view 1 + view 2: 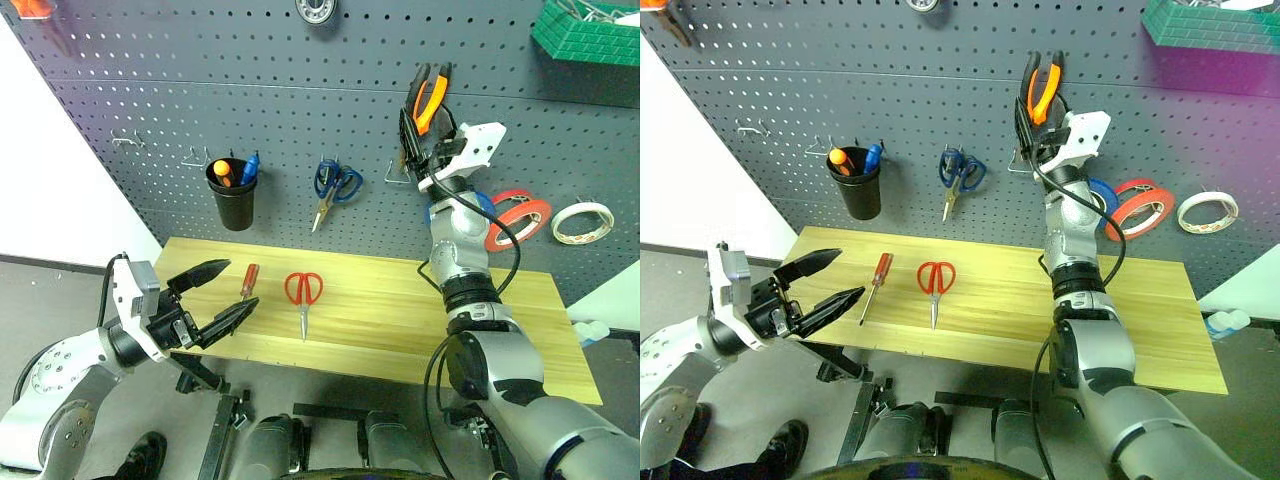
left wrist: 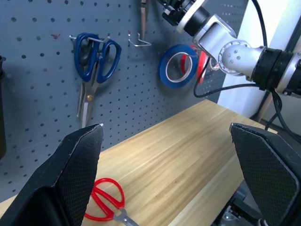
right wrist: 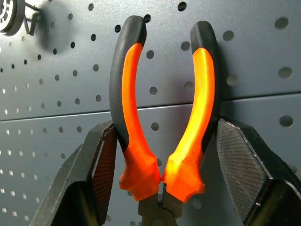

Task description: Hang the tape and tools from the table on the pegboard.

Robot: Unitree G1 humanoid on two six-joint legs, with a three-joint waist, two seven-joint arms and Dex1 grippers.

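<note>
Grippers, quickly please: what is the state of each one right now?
Left gripper: open, holding nothing, near the table's left end.
Right gripper: shut on the pliers, handles up against the pegboard.

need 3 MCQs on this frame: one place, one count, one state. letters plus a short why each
1. Where are the red scissors?
A. on the table
B. on a pegboard hook
C. in the black cup

2. How many task tools lie on the table?
A. none
B. two
C. four

3. What is the right pincer doing?
A. hanging open over the table
B. shut on the pliers, handles up, at the pegboard
C. shut on a tape roll

Key: 1 A, they lie on the planks beside the screwdriver. 2 B, scissors and screwdriver only. 3 B, the wrist view shows both pads pressing the orange handles.
</note>
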